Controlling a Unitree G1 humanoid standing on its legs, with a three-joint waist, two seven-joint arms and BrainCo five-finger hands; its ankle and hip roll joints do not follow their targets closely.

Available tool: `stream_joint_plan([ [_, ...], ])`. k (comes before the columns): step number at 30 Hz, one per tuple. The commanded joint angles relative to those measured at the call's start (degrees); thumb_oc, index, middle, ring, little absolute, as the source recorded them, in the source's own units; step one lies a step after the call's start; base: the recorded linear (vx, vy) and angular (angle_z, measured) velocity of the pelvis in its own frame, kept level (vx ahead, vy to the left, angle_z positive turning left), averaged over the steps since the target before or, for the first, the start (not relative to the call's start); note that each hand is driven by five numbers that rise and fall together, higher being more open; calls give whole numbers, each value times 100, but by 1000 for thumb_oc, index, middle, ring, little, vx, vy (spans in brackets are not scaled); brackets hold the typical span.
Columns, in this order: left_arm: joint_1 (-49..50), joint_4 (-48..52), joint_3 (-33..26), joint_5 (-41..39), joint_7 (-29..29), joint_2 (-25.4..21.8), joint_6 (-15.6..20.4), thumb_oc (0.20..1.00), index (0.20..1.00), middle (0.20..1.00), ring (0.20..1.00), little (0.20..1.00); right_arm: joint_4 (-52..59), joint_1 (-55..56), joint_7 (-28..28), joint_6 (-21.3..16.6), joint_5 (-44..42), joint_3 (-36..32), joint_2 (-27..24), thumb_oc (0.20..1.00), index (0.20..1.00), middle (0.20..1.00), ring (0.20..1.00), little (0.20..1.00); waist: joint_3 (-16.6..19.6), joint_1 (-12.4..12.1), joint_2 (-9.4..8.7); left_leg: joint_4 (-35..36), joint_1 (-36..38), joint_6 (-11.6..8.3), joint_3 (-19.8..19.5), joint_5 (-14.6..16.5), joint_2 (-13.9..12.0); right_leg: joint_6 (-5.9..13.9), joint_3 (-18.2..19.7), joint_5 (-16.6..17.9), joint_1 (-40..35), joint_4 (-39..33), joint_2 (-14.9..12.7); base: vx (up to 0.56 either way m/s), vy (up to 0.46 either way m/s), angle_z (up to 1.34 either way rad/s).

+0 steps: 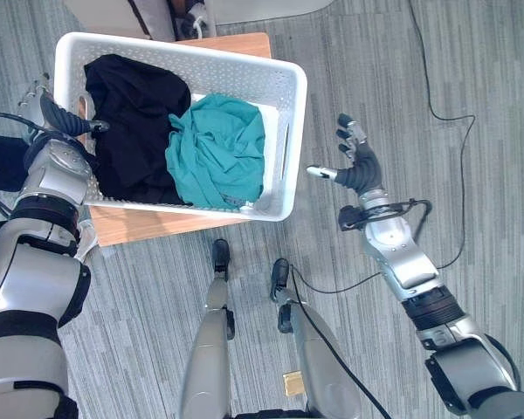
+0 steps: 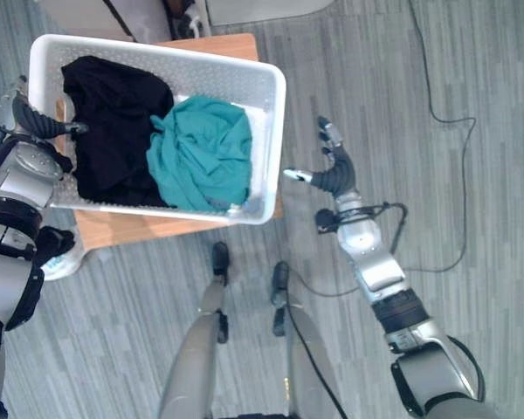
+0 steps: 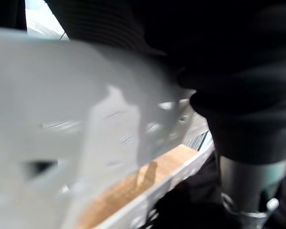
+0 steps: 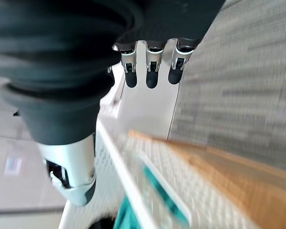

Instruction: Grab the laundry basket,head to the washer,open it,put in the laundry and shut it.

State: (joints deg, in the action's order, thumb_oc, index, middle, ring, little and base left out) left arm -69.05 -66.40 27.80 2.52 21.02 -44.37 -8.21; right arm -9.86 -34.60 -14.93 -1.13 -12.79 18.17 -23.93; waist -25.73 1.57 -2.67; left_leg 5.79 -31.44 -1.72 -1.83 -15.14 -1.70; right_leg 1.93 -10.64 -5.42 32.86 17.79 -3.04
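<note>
**Basket on the stool, right hand off it**

From my feed, the white laundry basket [image 1: 284, 140] sits on a small wooden table [image 1: 148, 223], black clothes [image 1: 127, 122] and a teal garment [image 1: 217, 150] inside. My left hand [image 1: 51, 118] is at the basket's left wall; can't tell its grip. Right hand [image 1: 356, 166] hangs beside the right rim, fingers spread, holding nothing.

A small wooden table [image 1: 157, 223] on the striped grey floor [image 1: 419, 52] carries the white laundry basket [image 1: 284, 131].
</note>
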Motion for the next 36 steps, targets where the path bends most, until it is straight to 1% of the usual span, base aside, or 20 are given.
stream_joint_plan([
  [1,87,42,-96,-88,41,261,1,1000,1000,1000,1000,1000,-69,123,-196,-64,-159,-160,145,1000,1000,1000,1000,1000,309,21,-171,-1440,-290,-324,-136,1380,-431,758,15,966,-637,-1604,-869,0,0,0],
  [8,178,580,-155,-156,174,302,-38,1000,1000,1000,1000,1000,-460,-189,-575,-3,-57,-177,420,1000,1000,1000,1000,1000,281,-87,-46,-1410,-350,-299,-171,1377,-333,764,-34,955,-632,-1604,-935,8,27,7],
  [11,280,858,-212,-221,277,401,-55,1000,1000,1000,1000,1000,-706,-539,-893,27,-87,-281,609,1000,1000,1000,1000,1000,262,-176,30,-1415,-393,-264,-173,1401,-231,780,-52,988,-651,-1653,-992,19,56,10],
  [12,283,863,-215,-220,277,399,-59,1000,1000,1000,1000,1000,-710,-543,-894,26,-87,-279,610,1000,1000,1000,1000,1000,262,-174,29,-1418,-394,-263,-172,1402,-230,781,-52,989,-652,-1655,-993,25,80,0],
  [13,338,967,-242,-250,337,477,-69,1000,1000,1000,1000,1000,-787,-696,-1062,45,-107,-354,704,1000,1000,1000,1000,1000,258,-211,69,-1446,-435,-240,-162,1422,-175,790,-67,1001,-656,-1660,-1031,12,43,2],
  [14,339,970,-243,-250,338,475,-71,1000,1000,1000,1000,1000,-790,-700,-1064,45,-107,-353,705,1000,1000,1000,1000,1000,259,-210,68,-1451,-439,-239,-163,1424,-174,791,-67,1002,-654,-1660,-1032,38,108,4],
  [15,452,1126,-303,-308,391,587,-109,1000,1000,1000,1000,1000,-880,-868,-1299,126,-44,-443,819,1000,1000,1000,1000,1000,261,-256,132,-1492,-478,-201,-159,1466,-89,801,-70,1008,-659,-1659,-1087,27,68,5],
  [16,457,1133,-306,-307,392,586,-113,1000,1000,1000,1000,1000,-878,-867,-1301,128,-44,-441,820,1000,1000,1000,1000,1000,263,-254,131,-1496,-481,-199,-158,1468,-87,802,-69,1008,-658,-1659,-1089,38,87,7],
  [19,632,1275,-362,-406,469,730,-152,1000,1000,1000,1000,1000,-940,-987,-1560,229,-41,-544,1011,1000,1000,1000,1000,1000,274,-302,182,-1540,-515,-165,-140,1512,-15,822,-68,1018,-667,-1661,-1144,32,59,4],
  [21,706,1367,-398,-505,524,846,-172,1000,1000,1000,1000,1000,-980,-1087,-1693,350,22,-554,1147,1000,1000,1000,1000,1000,276,-332,207,-1564,-522,-142,-128,1543,23,835,-69,1029,-674,-1658,-1167,43,68,-1],
  [22,793,1495,-422,-551,576,902,-191,1000,1000,1000,1000,1000,-993,-1160,-1778,468,85,-545,1259,1000,1000,1000,1000,1000,281,-364,222,-1609,-550,-114,-121,1573,51,835,-81,1032,-669,-1632,-1193,35,56,0],
  [23,799,1502,-425,-550,577,900,-195,1000,1000,1000,1000,1000,-991,-1159,-1780,471,87,-543,1261,1000,1000,1000,1000,1000,285,-363,221,-1614,-554,-114,-120,1575,51,836,-80,1031,-666,-1630,-1193,33,47,2],
  [27,917,1772,-406,-624,640,985,-238,1000,1000,1000,1000,1000,-1027,-1125,-1900,677,113,-511,1548,1000,1000,1000,1000,1000,286,-412,281,-1749,-621,-52,-133,1671,139,831,-120,1023,-697,-1588,-1248,48,66,1],
  [30,971,1980,-379,-716,507,863,-169,1000,1000,1000,1000,1000,-1041,-1058,-1821,643,-118,-487,1647,1000,1000,1000,1000,1000,312,-417,295,-1798,-643,-36,-121,1712,183,852,-140,1064,-702,-1621,-1272,36,69,1],
  [32,1103,2072,-379,-869,361,754,-10,1000,1000,1000,1000,1000,-987,-852,-1633,525,-565,-376,1729,1000,1000,1000,1000,1000,334,-395,277,-1824,-633,-24,-76,1745,203,877,-132,1114,-716,-1658,-1290,36,84,4],
  [33,1195,2145,-383,-956,292,708,62,1000,1000,1000,1000,1000,-998,-760,-1529,484,-760,-305,1725,925,925,925,925,925,360,-385,257,-1826,-621,-14,-58,1762,209,887,-120,1126,-710,-1658,-1298,33,71,0],
  [34,1247,2194,-396,-976,267,675,77,1000,1000,1000,1000,1000,-1001,-734,-1507,479,-797,-289,1710,931,931,931,931,931,369,-382,251,-1824,-618,-10,-51,1763,212,892,-119,1136,-708,-1659,-1305,40,82,-10],
  [35,1347,2301,-407,-1031,201,641,98,805,805,805,805,805,-1051,-695,-1445,492,-870,-265,1692,922,922,922,922,922,389,-371,250,-1841,-610,-2,-30,1776,225,895,-113,1145,-710,-1654,-1313,24,49,-13],
  [36,1350,2304,-409,-1031,200,640,96,733,733,733,733,733,-1050,-694,-1445,492,-871,-264,1692,922,922,922,922,922,390,-370,250,-1840,-610,-2,-29,1776,226,895,-112,1145,-710,-1654,-1314,26,50,-11],
])
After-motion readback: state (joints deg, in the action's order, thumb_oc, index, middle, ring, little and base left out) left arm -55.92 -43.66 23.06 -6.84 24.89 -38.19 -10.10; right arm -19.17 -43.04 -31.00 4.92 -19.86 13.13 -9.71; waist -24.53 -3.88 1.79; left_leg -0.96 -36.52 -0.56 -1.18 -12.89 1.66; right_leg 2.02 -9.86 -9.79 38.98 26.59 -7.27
